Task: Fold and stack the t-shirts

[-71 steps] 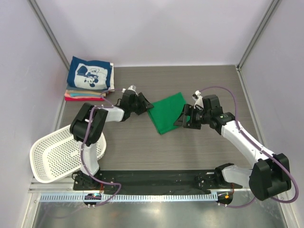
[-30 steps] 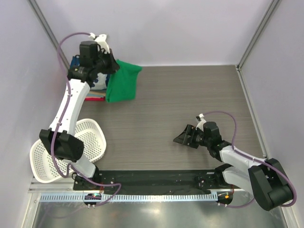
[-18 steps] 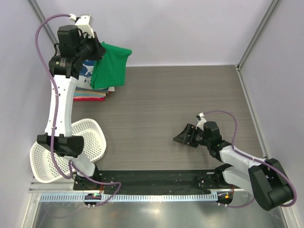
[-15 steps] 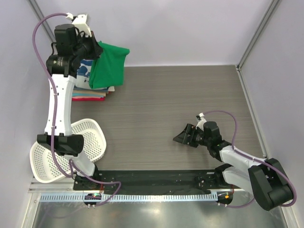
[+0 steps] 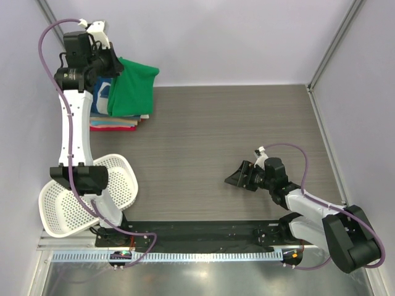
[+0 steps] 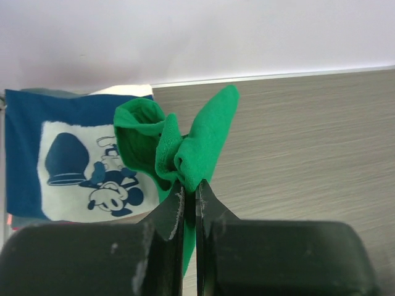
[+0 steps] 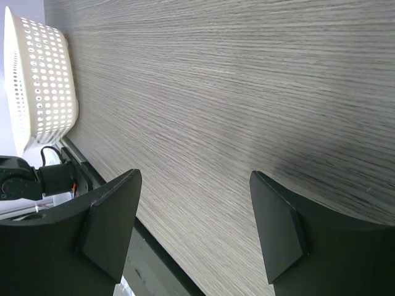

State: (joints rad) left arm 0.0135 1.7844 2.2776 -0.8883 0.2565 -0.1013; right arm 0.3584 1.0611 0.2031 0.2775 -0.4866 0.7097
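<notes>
1. Green t-shirt (image 5: 133,86) is up in the far-left corner of the table (image 5: 234,129). It hangs bunched from the left gripper (image 5: 116,65), right over the stack of folded tees (image 5: 115,123).
2. Big change from a couple of seconds back: it was lying folded mid-table with both grippers at its edges. Now only the left arm has it, and it's off the table surface entirely.
3. Compared with half a second ago, the shirt has drifted a bit further left, so it covers more of the navy cartoon tee (image 5: 102,102) on top of the stack.
4. The left wrist view shows the left gripper (image 6: 188,185) pinched tight on a fold of green cloth (image 6: 197,145), with the navy tee (image 6: 68,154) lying flat underneath. Can't tell whether the hanging edge actually touches the stack.
5. The right gripper (image 5: 233,179) has pulled back toward the near-right side and hasn't budged for the last second. Its wrist camera shows the fingers (image 7: 110,222) spread wide apart with only wood grain between them.
6. The white basket (image 5: 80,197) sits at the near-left edge, same spot throughout.
</notes>
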